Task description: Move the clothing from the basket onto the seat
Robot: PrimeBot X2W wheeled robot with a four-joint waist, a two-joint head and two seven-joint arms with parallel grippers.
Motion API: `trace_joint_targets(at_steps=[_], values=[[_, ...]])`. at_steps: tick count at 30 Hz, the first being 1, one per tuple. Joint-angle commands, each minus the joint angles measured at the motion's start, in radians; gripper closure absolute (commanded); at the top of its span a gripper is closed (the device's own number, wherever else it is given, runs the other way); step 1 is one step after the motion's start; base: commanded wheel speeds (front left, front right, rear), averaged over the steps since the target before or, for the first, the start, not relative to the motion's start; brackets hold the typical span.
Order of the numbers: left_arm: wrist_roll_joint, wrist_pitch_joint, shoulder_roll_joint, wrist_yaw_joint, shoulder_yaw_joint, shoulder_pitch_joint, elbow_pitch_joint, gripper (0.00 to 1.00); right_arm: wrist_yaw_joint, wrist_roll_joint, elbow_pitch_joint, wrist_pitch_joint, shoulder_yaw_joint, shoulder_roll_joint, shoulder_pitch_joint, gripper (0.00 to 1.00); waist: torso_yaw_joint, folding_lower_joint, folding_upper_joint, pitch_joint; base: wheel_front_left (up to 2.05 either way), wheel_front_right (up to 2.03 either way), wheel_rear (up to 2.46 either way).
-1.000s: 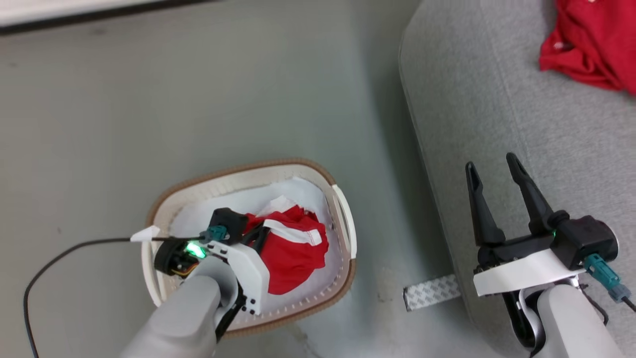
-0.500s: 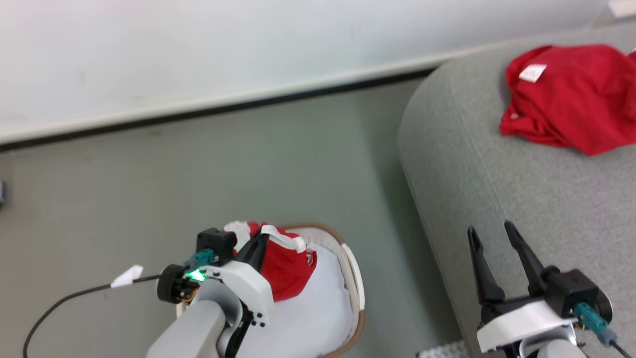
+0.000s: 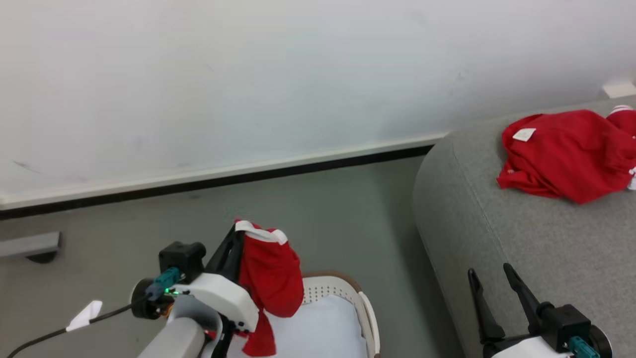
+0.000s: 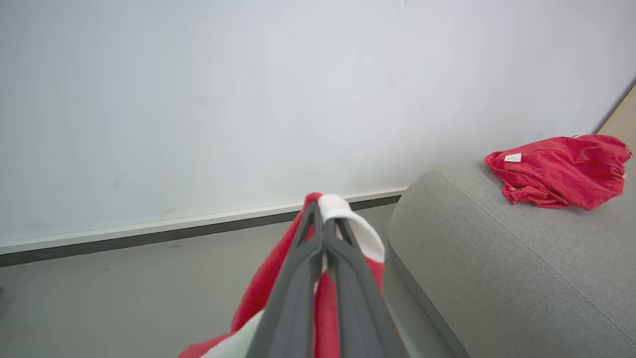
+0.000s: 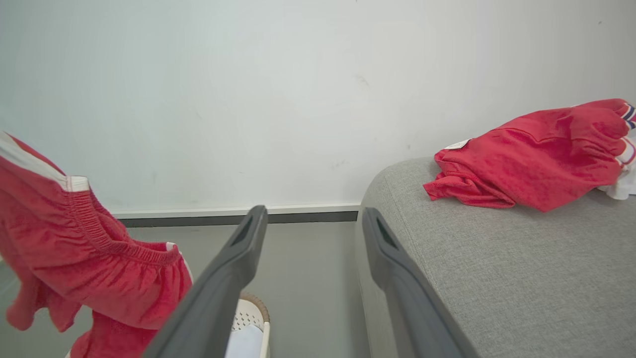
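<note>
left gripper (image 3: 237,233) clamps the red garment (image 3: 271,278) by its white band, high over the basket (image 3: 343,288) — clear to swing right onto the seat (image 3: 497,223); right gripper (image 3: 489,271) gapes wide, idle.

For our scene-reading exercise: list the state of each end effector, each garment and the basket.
left end effector: shut on held garment
right end effector: open, empty
held garment: hanging over basket
second garment: crumpled on seat
basket: upright, white pad inside
</note>
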Motion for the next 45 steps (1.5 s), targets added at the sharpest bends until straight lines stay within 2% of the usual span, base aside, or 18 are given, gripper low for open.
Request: trace_joint_targets(at_steps=[1, 17, 29, 36, 39, 45], values=[[-0.010, 0.009, 0.018, 0.011, 0.007, 0.026, -0.032, 1.00, -0.003, -0.011, 0.004, 0.000, -0.004, -0.001, 0.023, 0.00, 0.014, 0.0003, 0.0000, -0.036, 0.00, 0.00, 0.00], [-0.011, 0.094, 0.109, 0.096, 0.034, 0.092, -0.285, 1.00, -0.003, -0.003, -0.011, 0.000, 0.005, -0.002, 0.070, 0.00, 0.024, 0.0003, 0.0000, -0.111, 0.00, 0.00, 0.00], [-0.010, 0.142, 0.140, 0.131, 0.032, 0.118, -0.414, 1.00, -0.003, 0.011, -0.015, 0.000, 0.020, -0.001, 0.075, 0.00, 0.010, 0.0003, 0.0000, -0.113, 0.00, 0.00, 0.00], [-0.010, 0.149, 0.143, 0.134, 0.025, 0.115, -0.442, 1.00, -0.002, 0.004, -0.020, 0.000, 0.024, -0.001, 0.064, 0.00, 0.002, 0.0003, 0.0000, -0.106, 0.00, 0.00, 0.00], [-0.008, 0.154, 0.145, 0.135, 0.022, 0.109, -0.450, 1.00, -0.003, 0.020, -0.030, 0.000, 0.068, -0.015, 0.052, 0.00, 0.001, 0.0003, 0.0000, -0.103, 0.00, 0.00, 0.00], [0.001, 0.161, 0.146, 0.136, 0.012, 0.097, -0.472, 1.00, -0.002, 0.118, -0.052, 0.000, 0.277, -0.096, -0.005, 0.00, 0.001, 0.0003, 0.0000, -0.097, 0.00, 0.00, 0.00]])
